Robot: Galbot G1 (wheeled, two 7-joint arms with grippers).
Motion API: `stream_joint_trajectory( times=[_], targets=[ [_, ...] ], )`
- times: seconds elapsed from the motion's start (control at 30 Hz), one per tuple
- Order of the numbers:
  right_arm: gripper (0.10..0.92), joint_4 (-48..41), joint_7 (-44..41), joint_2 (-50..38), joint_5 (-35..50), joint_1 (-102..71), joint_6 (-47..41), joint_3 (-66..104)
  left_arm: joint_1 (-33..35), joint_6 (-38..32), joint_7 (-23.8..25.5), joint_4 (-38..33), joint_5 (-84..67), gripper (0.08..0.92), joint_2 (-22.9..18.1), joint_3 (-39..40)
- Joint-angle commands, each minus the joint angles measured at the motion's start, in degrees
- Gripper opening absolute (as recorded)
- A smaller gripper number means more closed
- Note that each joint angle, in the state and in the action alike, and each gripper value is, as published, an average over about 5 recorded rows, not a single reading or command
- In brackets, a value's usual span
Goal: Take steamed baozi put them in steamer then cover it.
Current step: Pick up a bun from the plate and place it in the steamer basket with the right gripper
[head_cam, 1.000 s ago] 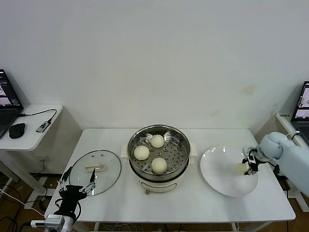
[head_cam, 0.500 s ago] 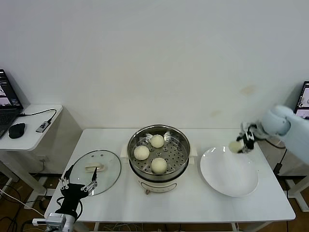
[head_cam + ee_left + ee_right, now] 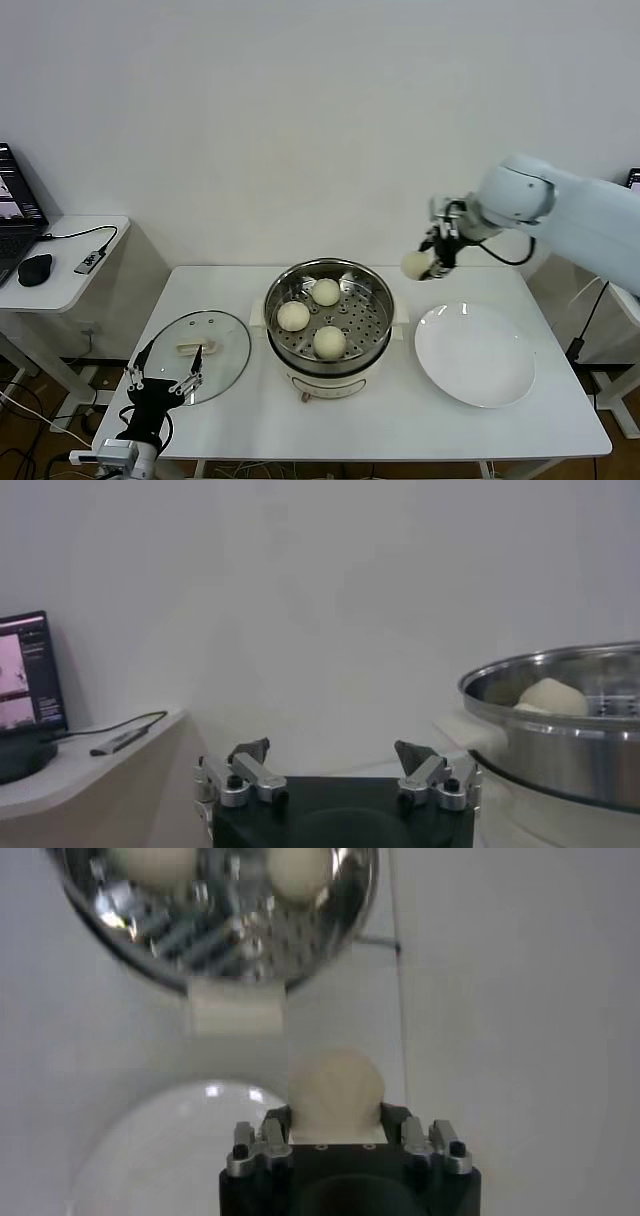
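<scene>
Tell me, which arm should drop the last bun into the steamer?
The right: its gripper already holds the baozi raised beside the steamer. The left gripper waits open by the glass lid.

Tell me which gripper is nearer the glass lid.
Left. The left gripper hovers open at the glass lid's near edge; the right gripper, holding a baozi, is raised beyond the steamer, far from it.

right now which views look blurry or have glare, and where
Head view: mostly sharp, bright glints on the plate rim and the glass cover. Right wrist view: soft overall; the held baozi and the steamer are blurred, with strong highlights on the steel. Left wrist view: left gripper sharp, the laptop behind it hazy.
</scene>
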Motion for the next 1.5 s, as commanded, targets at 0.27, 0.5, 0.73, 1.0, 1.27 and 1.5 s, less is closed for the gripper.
stream_joint_trajectory(
  times=[0.27,0.5,0.73,1.0,1.27,1.5],
  targets=[
    [0.577,-2.9,10.4,15.0,10.1,-6.3,-6.7,-3.5,0.2,0.0,0.0,-0.5,0.0,0.823,-0.5,-0.9],
    [0.577,-4.9,10.7,15.6,7.5,-9.8,-6.6,-3.3,0.2,-0.2,0.0,-0.3,-0.1,0.823,-0.9,-1.0],
    [0.577,-5.8,10.9,15.4,5.7,-12.3,-6.6,-2.7,0.0,-0.2,0.1,-0.1,-0.1,0.823,-0.8,-0.9],
    [0.579,-5.9,11.0,15.4,5.3,-12.8,-6.6,-2.1,-0.1,-0.2,0.0,0.1,-0.1,0.823,-0.9,-0.8],
    [0.71,-4.1,9.5,12.8,3.2,-10.1,-6.5,-0.7,0.1,-0.9,0.0,0.7,-0.1,0.823,-1.2,-0.8],
    [0.82,3.3,7.5,5.8,3.3,-6.3,-6.2,1.6,-0.3,-0.9,0.0,0.9,-0.1,0.823,-1.0,-0.5]
  ],
)
